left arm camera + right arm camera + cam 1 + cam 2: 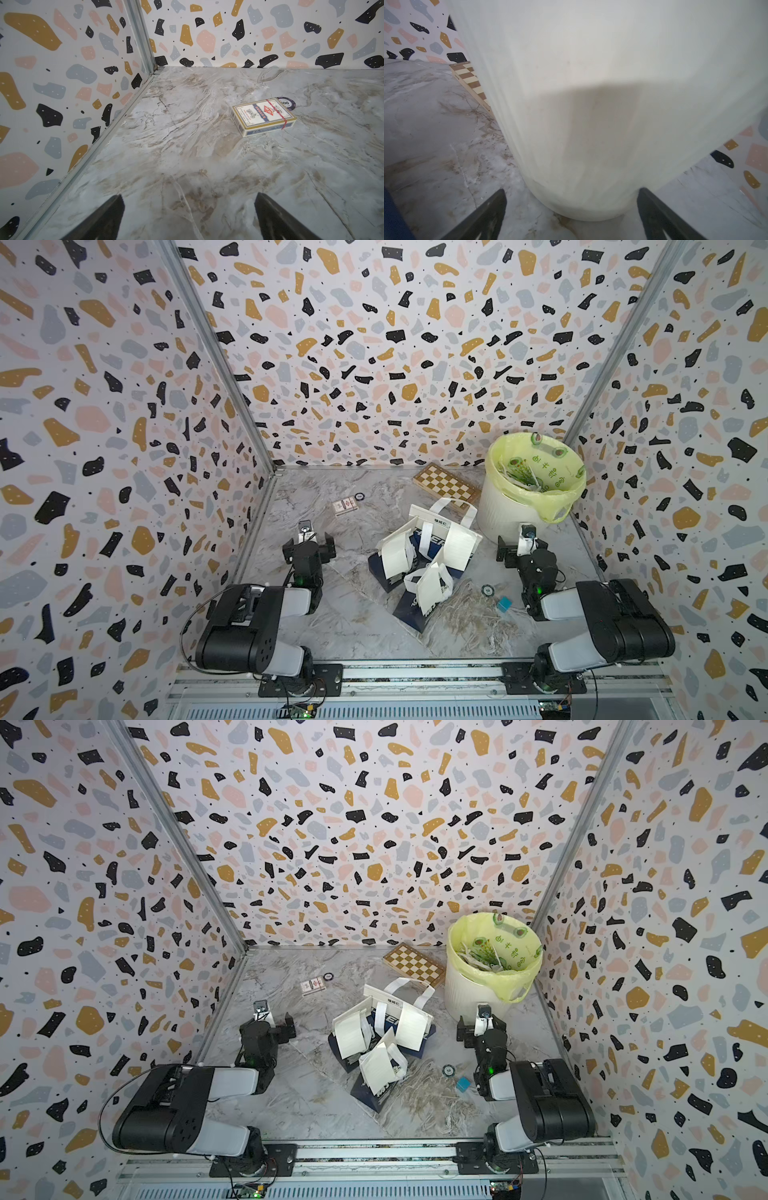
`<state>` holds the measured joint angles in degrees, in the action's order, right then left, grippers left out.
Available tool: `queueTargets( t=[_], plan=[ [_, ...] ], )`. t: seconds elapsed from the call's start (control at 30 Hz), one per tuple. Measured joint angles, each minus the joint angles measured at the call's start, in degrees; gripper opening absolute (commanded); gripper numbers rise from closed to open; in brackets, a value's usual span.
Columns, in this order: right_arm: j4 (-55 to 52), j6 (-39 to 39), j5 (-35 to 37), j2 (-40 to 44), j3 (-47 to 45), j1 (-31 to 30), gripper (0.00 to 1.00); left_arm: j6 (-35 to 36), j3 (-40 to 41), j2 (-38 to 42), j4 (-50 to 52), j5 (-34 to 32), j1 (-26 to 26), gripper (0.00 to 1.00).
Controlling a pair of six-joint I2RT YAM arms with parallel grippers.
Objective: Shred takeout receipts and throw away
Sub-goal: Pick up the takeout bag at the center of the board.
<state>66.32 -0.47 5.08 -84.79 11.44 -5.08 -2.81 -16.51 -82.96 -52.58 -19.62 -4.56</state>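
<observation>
Across the lower middle in both top views, smooth stone-look tabletop with a faint sheen, thin matt white paper for the receipts, and stiffer, creased navy-and-white paper for the bags. At upper right, matt white plastic with faint vertical ribbing on the bin, filmy, crinkled yellow-green plastic for its liner, and satin wood on the chessboard beside it. Right of centre in the left wrist view, glossy printed card on the card box; along the bottom edge in both top views, brushed metal on the rail.
</observation>
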Motion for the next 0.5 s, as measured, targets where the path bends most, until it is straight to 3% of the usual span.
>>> queueTargets(
  t=[0.5],
  plan=[
    [0.0,0.0,-0.3,0.0,0.0,0.0,1.0,0.0,0.0,0.0,0.0,0.0,0.0,1.0]
  ],
)
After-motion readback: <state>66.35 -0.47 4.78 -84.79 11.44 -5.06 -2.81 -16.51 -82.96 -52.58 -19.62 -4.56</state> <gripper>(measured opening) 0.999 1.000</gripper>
